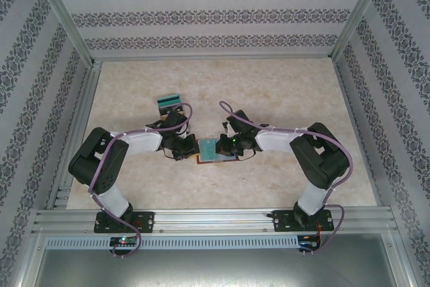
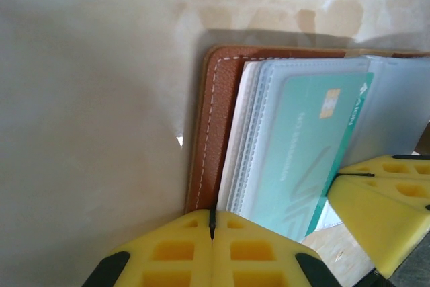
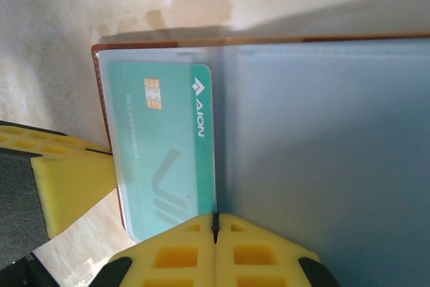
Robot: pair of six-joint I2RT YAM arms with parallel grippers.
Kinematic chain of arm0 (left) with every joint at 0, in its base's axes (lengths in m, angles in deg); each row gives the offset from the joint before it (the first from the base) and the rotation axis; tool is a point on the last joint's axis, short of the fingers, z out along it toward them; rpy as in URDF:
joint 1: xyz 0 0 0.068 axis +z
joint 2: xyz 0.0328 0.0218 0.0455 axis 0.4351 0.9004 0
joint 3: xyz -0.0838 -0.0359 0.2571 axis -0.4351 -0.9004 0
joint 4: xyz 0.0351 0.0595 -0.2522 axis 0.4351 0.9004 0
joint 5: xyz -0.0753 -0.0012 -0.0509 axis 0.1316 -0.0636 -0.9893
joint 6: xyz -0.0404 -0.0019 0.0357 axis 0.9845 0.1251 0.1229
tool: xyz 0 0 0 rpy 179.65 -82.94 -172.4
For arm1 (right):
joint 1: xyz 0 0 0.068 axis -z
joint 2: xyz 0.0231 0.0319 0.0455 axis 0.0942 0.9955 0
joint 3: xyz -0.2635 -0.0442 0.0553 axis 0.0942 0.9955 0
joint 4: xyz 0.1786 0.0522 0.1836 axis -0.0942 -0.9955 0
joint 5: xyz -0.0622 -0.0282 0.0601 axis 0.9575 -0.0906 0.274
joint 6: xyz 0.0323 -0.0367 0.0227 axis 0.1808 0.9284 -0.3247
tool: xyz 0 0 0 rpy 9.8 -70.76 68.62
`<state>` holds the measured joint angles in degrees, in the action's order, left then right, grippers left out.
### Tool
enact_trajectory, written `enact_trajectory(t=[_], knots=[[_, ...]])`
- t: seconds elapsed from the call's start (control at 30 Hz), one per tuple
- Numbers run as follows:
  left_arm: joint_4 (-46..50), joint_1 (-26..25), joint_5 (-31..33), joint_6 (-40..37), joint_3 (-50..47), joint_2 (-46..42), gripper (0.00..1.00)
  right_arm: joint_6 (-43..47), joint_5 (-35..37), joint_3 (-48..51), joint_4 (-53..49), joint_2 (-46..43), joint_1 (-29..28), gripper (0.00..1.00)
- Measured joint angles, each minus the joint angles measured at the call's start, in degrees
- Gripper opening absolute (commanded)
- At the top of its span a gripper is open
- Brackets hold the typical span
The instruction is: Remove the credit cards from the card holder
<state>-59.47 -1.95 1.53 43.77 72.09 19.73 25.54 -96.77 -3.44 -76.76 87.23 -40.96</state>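
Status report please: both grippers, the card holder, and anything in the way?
Left gripper shut at card holder edge. Right gripper shut at teal card, card not yet out; hold unconfirmed. Loose cards lie apart on table, nothing blocking.

Card holder (image 2: 208, 132): brown leather, smooth, slight sheen, pale stitching along the rim. Inner sleeves (image 3: 322, 152): frosted translucent plastic, blue-grey, smooth. Teal card (image 3: 168, 166): smooth plastic, satin, gold metallic chip. Left tool (image 2: 212, 223), pads (image 2: 168, 253): yellow, matt, rubbery, moulded square recesses. Surface (image 2: 87, 132): pale marbled, matt. Frame rails (image 1: 215, 220): brushed aluminium-look metal. Walls (image 1: 215, 15): matt, patterned, paper-like covering.
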Motion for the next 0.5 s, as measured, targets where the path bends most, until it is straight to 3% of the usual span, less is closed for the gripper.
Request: enact_trajectory(t=[0.27,0.33,0.5], knots=[[0.02,0.0,0.0,-0.22,0.0,0.02,0.05,0.26,-0.02,2.19,-0.42,-2.54,2.36,0.0],[0.02,0.0,-0.02,-0.22,0.0,0.04,0.05,0.39,-0.02,2.19,-0.44,-2.54,2.34,0.15],[0.04,0.0,-0.02,-0.33,0.0,0.04,0.05,1.01,-0.35,2.08,-0.42,-2.54,2.29,0.2]])
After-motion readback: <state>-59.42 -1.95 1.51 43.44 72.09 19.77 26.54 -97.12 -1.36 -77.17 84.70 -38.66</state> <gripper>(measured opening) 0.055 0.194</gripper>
